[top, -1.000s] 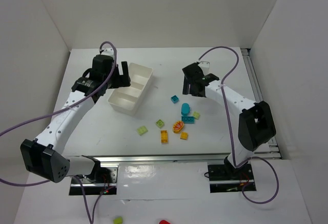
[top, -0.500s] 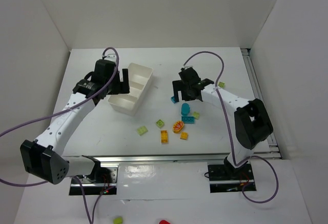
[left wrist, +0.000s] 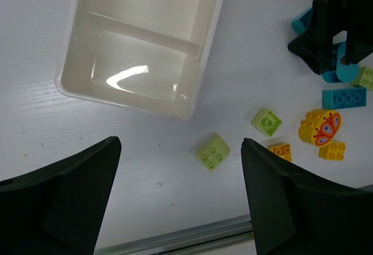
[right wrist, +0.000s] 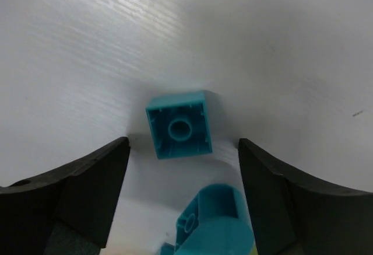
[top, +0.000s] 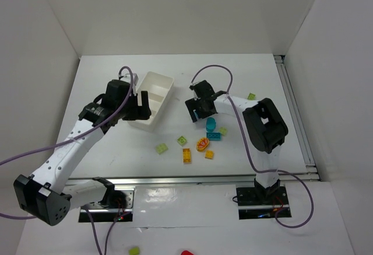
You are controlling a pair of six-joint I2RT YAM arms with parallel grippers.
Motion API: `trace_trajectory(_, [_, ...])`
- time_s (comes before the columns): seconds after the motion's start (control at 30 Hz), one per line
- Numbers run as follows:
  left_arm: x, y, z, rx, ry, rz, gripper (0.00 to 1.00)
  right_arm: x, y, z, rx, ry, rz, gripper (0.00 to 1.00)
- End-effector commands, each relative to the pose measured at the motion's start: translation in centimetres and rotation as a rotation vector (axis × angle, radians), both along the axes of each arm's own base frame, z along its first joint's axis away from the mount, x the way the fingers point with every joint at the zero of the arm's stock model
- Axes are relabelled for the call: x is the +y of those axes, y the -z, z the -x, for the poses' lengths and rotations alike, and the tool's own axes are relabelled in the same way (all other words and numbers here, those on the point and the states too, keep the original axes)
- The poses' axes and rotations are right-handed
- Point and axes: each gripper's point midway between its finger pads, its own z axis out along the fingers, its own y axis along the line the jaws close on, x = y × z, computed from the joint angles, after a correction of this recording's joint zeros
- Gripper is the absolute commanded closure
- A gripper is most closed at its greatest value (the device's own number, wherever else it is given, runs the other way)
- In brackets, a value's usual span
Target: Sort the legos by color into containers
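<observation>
The white three-compartment tray [top: 164,82] lies left of centre, also in the left wrist view [left wrist: 70,84]; its compartments show no bricks. My right gripper [top: 197,110] is open and low over a small teal brick [right wrist: 178,124], which lies upside down between the fingertips [right wrist: 183,144]. A rounded teal piece [right wrist: 218,220] lies just near of it [top: 211,125]. A flat teal brick [top: 214,136], lime bricks [top: 182,140] [top: 161,148] [top: 223,131], yellow-orange bricks [top: 186,155] [top: 209,154] and the orange-red ring piece [top: 203,143] lie scattered near the table's front. My left gripper [top: 141,104] is open and empty above the tray's near end [left wrist: 179,144].
One lime brick [top: 251,96] lies apart at the right. A metal rail [top: 192,179] runs along the table's front edge. White walls enclose the table on three sides. The right arm's black gripper [left wrist: 338,21] shows in the left wrist view.
My right gripper has swung left and toward the front, down onto the small teal brick. My left gripper has moved nearer and right, over the tray's near end.
</observation>
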Motion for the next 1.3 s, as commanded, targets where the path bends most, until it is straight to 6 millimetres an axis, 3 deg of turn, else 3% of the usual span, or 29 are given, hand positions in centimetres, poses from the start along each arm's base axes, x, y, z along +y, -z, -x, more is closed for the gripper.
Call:
trace_trajectory(0.0, [-0.2, -0.4, 0.5, -0.007, 0.003, 0.015, 0.06, 2.2, -1.7, -3.2, -0.098, -0.019, -0.057, 0.19])
trace_trajectory(0.13, [-0.2, -0.1, 0.4, 0.000, 0.011, 0.002, 0.06, 2.6, -0.6, -3.5, -0.072, 0.000, -0.057, 0.40])
trace_trajectory(0.17, [-0.1, 0.3, 0.5, 0.017, 0.012, -0.005, 0.06, 2.7, -0.7, -3.7, -0.078, 0.007, -0.066, 0.53])
trace_trajectory(0.33, [-0.3, 0.8, 0.7, 0.032, 0.034, -0.027, 0.06, 2.7, -3.8, -4.3, -0.141, 0.034, -0.066, 0.73])
trace_trajectory(0.47, [0.1, 2.0, 1.9, 0.071, 0.022, -0.029, 0.07, 4.0, -10.7, -5.1, -0.252, 0.036, -0.165, 0.73])
trace_trajectory(0.6, [0.5, 2.9, 3.4, 0.079, -0.013, -0.001, 0.07, 6.9, -16.5, -5.9, -0.350, -0.002, -0.269, 0.71])
trace_trajectory(0.7, [1.3, 3.8, 4.4, 0.105, -0.053, -0.012, 0.07, 9.3, -16.8, -7.0, -0.359, -0.031, -0.291, 0.70])
trace_trajectory(0.73, [1.5, 4.1, 4.8, 0.125, -0.053, -0.021, 0.07, 10.2, -18.9, -8.3, -0.407, -0.032, -0.324, 0.70])
trace_trajectory(0.77, [1.6, 4.6, 5.2, 0.144, -0.066, -0.018, 0.07, 11.5, -19.2, -8.5, -0.411, -0.053, -0.341, 0.70])
trace_trajectory(0.8, [1.4, 4.3, 5.3, 0.134, -0.068, -0.016, 0.07, 12.3, -17.4, -9.2, -0.382, -0.061, -0.330, 0.70])
trace_trajectory(0.83, [1.6, 4.3, 5.5, 0.135, -0.068, -0.017, 0.07, 13.7, -19.4, -10.0, -0.417, -0.072, -0.358, 0.70])
trace_trajectory(0.87, [1.3, 4.3, 5.6, 0.135, -0.058, -0.017, 0.07, 14.9, -19.5, -10.1, -0.430, -0.095, -0.361, 0.70])
trace_trajectory(0.9, [1.2, 4.0, 5.8, 0.131, -0.058, -0.001, 0.07, 15.5, -17.8, -10.9, -0.409, -0.095, -0.346, 0.69])
trace_trajectory(0.93, [0.9, 4.0, 5.9, 0.133, -0.056, 0.005, 0.07, 16.8, -19.8, -11.4, -0.448, -0.108, -0.379, 0.69])
trace_trajectory(0.97, [0.8, 3.9, 6.2, 0.136, -0.049, 0.013, 0.07, 17.6, -19.6, -11.4, -0.449, -0.124, -0.375, 0.67])
trace_trajectory(1.0, [0.3, 3.9, 6.4, 0.145, -0.033, 0.031, 0.07, 18.1, -19.6, -11.9, -0.457, -0.125, -0.380, 0.67])
trace_trajectory(1.03, [0.3, 3.9, 6.4, 0.145, -0.033, 0.031, 0.07, 18.5, -18.2, -12.5, -0.445, -0.125, -0.371, 0.67])
trace_trajectory(1.1, [-0.4, 4.0, 7.0, 0.166, -0.002, 0.048, 0.09, 19.7, -18.8, -13.0, -0.468, -0.134, -0.391, 0.66])
trace_trajectory(1.13, [-0.3, 4.1, 7.2, 0.176, -0.010, 0.051, 0.09, 19.9, -17.3, -13.5, -0.453, -0.127, -0.373, 0.64])
trace_trajectory(1.27, [-1.0, 4.2, 7.4, 0.204, -0.013, 0.088, 0.09, 20.8, -18.6, -14.3, -0.484, -0.134, -0.403, 0.51])
